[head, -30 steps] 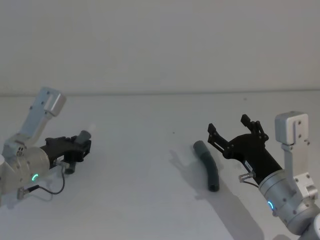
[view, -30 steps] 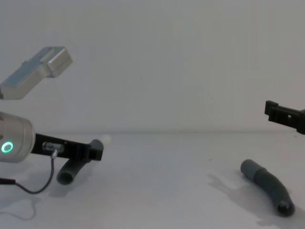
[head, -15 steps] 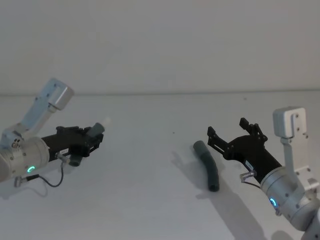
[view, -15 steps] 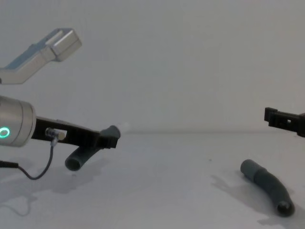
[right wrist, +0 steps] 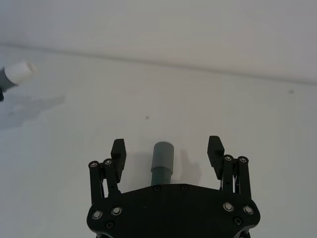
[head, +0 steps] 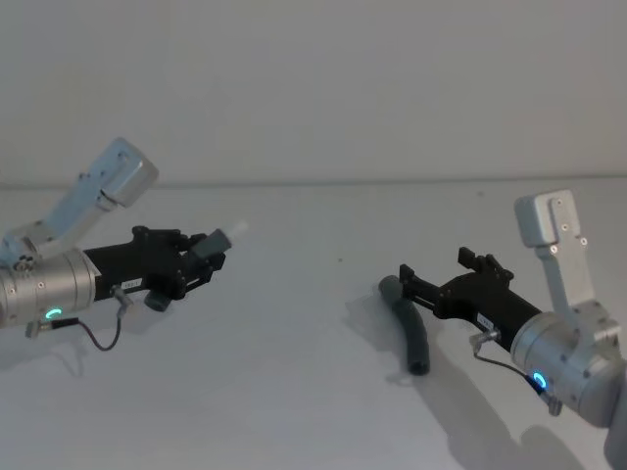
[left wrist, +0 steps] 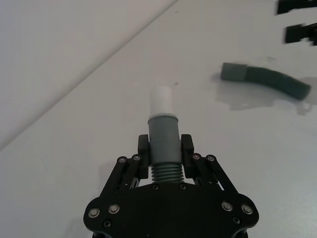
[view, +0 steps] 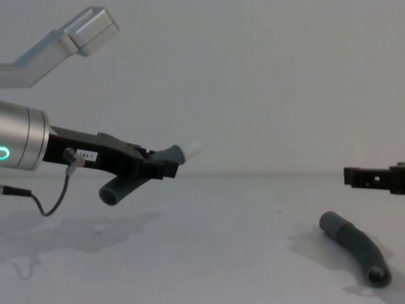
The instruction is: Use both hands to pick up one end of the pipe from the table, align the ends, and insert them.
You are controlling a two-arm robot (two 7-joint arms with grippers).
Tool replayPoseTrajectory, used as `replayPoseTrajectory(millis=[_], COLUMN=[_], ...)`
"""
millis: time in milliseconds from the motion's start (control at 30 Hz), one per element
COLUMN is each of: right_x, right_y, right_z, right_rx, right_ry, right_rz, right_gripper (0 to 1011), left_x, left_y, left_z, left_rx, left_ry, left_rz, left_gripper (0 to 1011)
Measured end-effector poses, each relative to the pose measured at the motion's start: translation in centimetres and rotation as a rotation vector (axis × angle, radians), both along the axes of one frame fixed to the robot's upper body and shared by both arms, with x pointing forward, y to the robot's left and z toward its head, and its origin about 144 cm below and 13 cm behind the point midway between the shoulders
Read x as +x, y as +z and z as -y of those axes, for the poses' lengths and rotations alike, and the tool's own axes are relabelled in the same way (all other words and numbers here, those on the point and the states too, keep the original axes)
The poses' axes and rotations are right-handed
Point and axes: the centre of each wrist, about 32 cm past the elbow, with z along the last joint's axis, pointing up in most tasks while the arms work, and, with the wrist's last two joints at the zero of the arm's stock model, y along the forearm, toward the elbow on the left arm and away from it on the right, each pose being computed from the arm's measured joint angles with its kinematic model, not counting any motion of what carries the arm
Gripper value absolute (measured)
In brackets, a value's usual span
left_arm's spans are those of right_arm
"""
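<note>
Step in hand: second pickup.

- Left gripper [head: 198, 261], at the left, is clamped on the tipped piece [view: 166, 157] and holds it off the table [head: 294, 382]. The white tip [left wrist: 160, 99] points right and away, and the piece's other end hangs low.
- Right gripper [right wrist: 166, 145] hovers at the right with jaws spread wide. It straddles the far end of the plain piece [head: 412, 328] from above and is not touching it.
- The plain piece lies flat on the table at the right, with its mouth [right wrist: 163, 149] at the far end.

Next move, as I judge it: the right gripper drops and closes just behind the mouth, leaving the socket free. It then lifts and turns the mouth to face the tip.

Materials:
- Both pieces are dark grey, matte, round in section and gently curved.
- The tipped piece has a ribbed band at the jaws and a smooth collar, then a narrower plain white stub.
- The table is matte white.
- The curve means the end axes must be matched, not the bodies.
</note>
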Motion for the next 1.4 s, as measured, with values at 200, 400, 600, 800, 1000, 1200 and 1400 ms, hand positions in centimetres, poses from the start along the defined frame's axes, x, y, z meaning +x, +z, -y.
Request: replayPoseTrajectory(millis=[200,400,600,800,1000,1200,1400], right_x=[0.9,1.8,2.3,2.6,2.6,2.6,2.8], right_y=[0.5,0.7,0.8,0.9,0.8,0.4,-0.1], right_z=[0.1,0.2,0.2,0.2,0.2,0.0,-0.2], right_rx=[-0.021,-0.038,-0.044,-0.049,-0.051,-0.055,-0.058], right_ry=[0.023,0.046,0.059,0.069,0.073,0.076,0.079], right_rz=[-0.073,-0.134,-0.164,-0.184,-0.191,-0.200,-0.206], right_gripper=[1003,1003,1003,1003,1003,1003,1003], left_x=[0.7,1.6,2.2,2.6,2.8,2.9,3.0], left_y=[0.5,1.1,1.5,1.8,1.9,2.0,2.1], left_z=[-0.2,-0.3,-0.5,-0.6,-0.7,-0.8,-0.8], left_rx=[0.007,0.019,0.041,0.067,0.080,0.087,0.092], left_ry=[-0.091,-0.198,-0.276,-0.332,-0.357,-0.373,-0.382], left_rz=[0.048,0.113,0.164,0.198,0.212,0.222,0.227], left_gripper=[346,346,346,346,346,346,346])
